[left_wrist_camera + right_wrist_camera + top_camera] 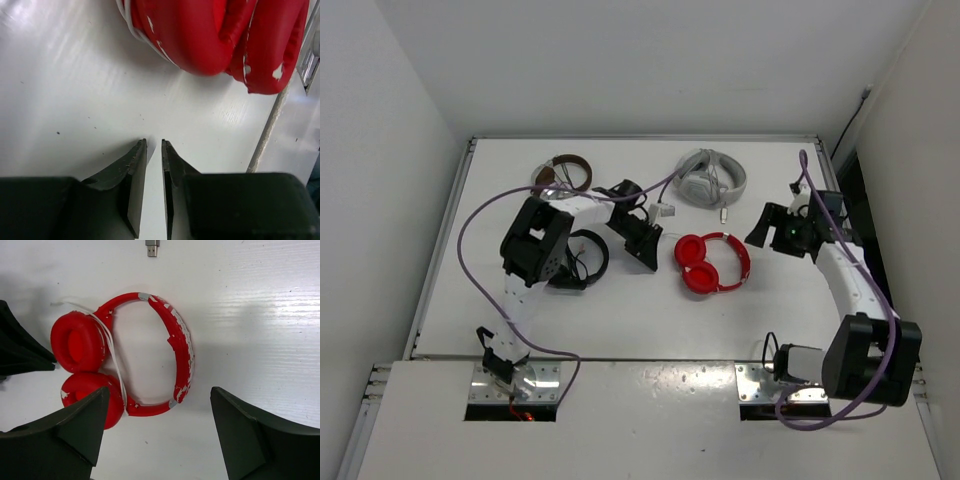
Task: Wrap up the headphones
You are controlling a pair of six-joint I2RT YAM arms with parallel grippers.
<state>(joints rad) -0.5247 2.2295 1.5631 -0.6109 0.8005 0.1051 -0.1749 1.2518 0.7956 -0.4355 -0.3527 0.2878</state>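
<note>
The bright red over-ear headphones [712, 263], with round padded earcups and a scuffed red headband, are laid flat near the middle of the white table [620, 320], between the two grippers. The earcups are folded side by side, and a thin white cable [114, 352] is draped across them. The left gripper [154, 142] is held low over the table near the earcups without touching them; its black fingers are drawn almost together, with only a narrow slit left between them and nothing gripped. The right gripper [159, 392] is spread wide above the headband, with nothing held. A small silver plug [152, 247] is seen lying beyond the headband.
</note>
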